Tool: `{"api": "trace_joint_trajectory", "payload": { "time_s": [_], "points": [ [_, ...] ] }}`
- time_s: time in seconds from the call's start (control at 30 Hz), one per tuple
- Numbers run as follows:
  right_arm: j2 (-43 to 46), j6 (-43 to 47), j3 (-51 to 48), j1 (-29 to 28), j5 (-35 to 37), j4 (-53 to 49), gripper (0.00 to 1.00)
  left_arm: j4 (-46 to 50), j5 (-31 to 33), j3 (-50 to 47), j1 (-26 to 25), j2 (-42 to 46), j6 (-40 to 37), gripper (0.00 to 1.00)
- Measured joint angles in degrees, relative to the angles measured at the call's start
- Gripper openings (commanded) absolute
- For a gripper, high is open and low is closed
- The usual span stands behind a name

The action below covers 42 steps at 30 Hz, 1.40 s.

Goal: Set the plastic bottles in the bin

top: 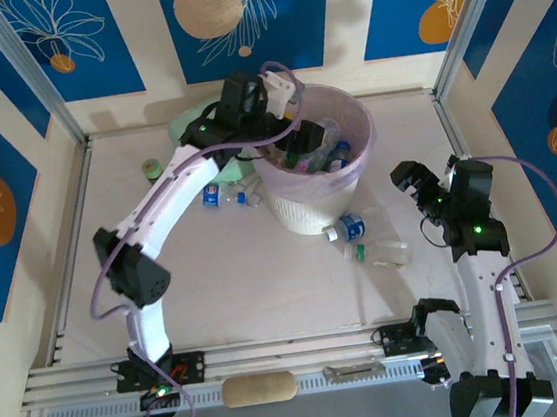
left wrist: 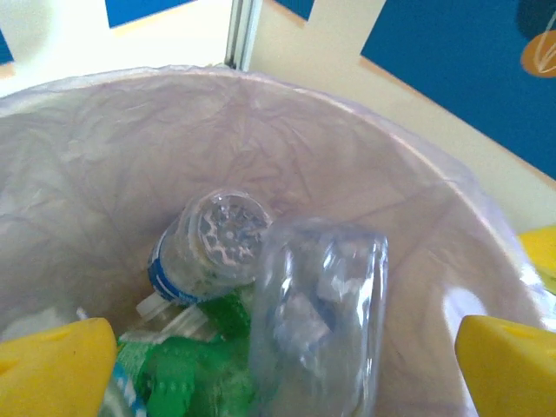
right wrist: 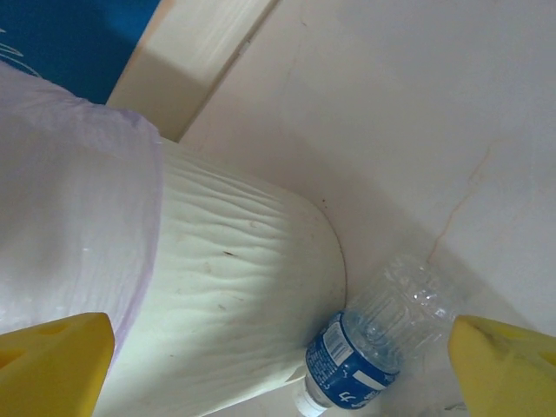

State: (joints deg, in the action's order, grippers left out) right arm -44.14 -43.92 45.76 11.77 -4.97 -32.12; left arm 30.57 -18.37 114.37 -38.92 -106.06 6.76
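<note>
Our left gripper [left wrist: 287,360] hangs wide open and empty over the bin [left wrist: 347,113], where a blue-labelled bottle [left wrist: 213,248] stands base up. Our right gripper [right wrist: 278,369], also open and empty, faces a second bottle [right wrist: 373,334] lying against the bin, cap leftward, label unreadable.

Robot-manipulation test cell of a laboratory type, not a home or shop. Enclosed on three sides by cream wall panels [top: 149,42] printed with blue leaf-and-circle decor [top: 288,26], and joined at the corners by bare aluminium posts [top: 34,80]. Floored by a pale tabletop [top: 236,274] edged along the near side with slotted aluminium rails [top: 295,350]. Fitted with two white robot arms on that rail, left arm [top: 168,206] and right arm [top: 491,290], with loose purple cabling [top: 95,280] alongside. Stocked with a lined white bin [top: 303,206] and scattered plastic bottles [top: 346,227].
</note>
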Motion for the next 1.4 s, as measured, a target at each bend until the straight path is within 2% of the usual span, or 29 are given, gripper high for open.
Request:
{"api": "trace_joint_trajectory", "payload": {
  "time_s": [0.17, 0.4, 0.53, 0.67, 0.8, 0.93, 1.2, 1.4],
  "points": [
    [-1.05, -1.11, -0.04, 0.35, -0.61, -3.1, 1.0, -13.53, 5.51, -20.31, 0.0, 16.35, 1.14, 1.0],
    [-0.7, -5.44, -1.66, -2.12, 0.2, -9.53, 1.0, -26.58, 17.77, -46.36, 0.17, 32.28, 4.09, 1.0],
    [0.15, -9.86, -3.93, -6.99, 0.72, -12.98, 0.99, -30.73, 23.54, -61.99, 0.39, 38.36, 8.94, 1.0],
    [0.94, -16.26, -6.4, -15.39, 3.58, -16.13, 0.98, -31.43, 26.47, -72.24, 0.42, 41.99, 14.05, 1.0],
    [1.33, -23.58, -9.31, -22.05, 6.19, -17.42, 0.97, -31.52, 29.07, -77.05, 0.44, 45.18, 17.35, 1.0],
    [0.61, -29.22, -12.57, -24.11, 7.61, -17.0, 0.94, -31.87, 31.78, -79.1, 0.44, 48.09, 18.49, 1.0],
    [-6.08, -32.26, -14.08, -23.61, 9.49, -12.46, 0.94, -33.16, 33.92, -79.06, 0.44, 48.17, 18.14, 1.0],
    [-7.96, -32.61, -15.04, -18.23, 9.51, -7.87, 0.94, -34.03, 33.9, -78.97, 0.44, 46.36, 18.05, 1.0]
  ]
}}
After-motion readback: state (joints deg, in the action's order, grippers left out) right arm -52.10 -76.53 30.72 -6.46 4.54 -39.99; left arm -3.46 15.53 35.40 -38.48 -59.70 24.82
